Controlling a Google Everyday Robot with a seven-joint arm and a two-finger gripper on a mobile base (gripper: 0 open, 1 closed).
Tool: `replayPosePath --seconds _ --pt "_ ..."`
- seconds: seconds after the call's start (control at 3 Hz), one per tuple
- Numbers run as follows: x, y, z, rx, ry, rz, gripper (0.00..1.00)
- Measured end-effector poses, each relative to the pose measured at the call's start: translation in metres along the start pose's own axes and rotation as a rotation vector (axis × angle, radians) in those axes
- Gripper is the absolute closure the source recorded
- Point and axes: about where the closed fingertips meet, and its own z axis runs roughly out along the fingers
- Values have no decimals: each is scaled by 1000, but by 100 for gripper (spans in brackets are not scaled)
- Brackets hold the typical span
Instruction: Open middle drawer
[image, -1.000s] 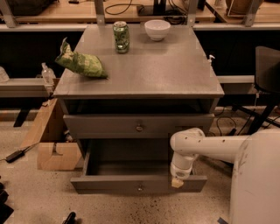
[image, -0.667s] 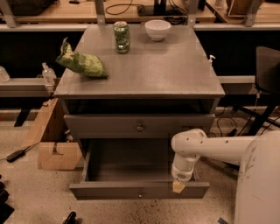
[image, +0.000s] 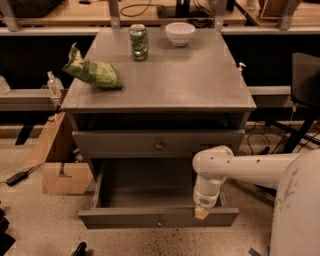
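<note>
Hand (image: 201, 212): at front rim of middle drawer (image: 125, 217), knob (image: 160, 220) to its left; grip cannot tell.
Pull: straight outward, level, avoiding skew.

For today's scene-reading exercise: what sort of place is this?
Probably a lab or workshop: cabled workbench behind, cardboard box on the floor, gripper at the front of the open drawer.

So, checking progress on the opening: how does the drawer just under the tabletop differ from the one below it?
The top drawer sits shut; the middle drawer is pulled well out, its inside showing. The top drawer's front looks taller than the middle drawer's. The gripper is at the middle drawer's front edge; nothing touches the top drawer. Both are grey with one small central knob.
</note>
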Motion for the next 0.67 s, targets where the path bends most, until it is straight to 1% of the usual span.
replayPosePath --seconds 0.33,0.67 --pt "0 29 -12 -29 18 43 100" --pt "0 28 -12 -29 18 43 100"
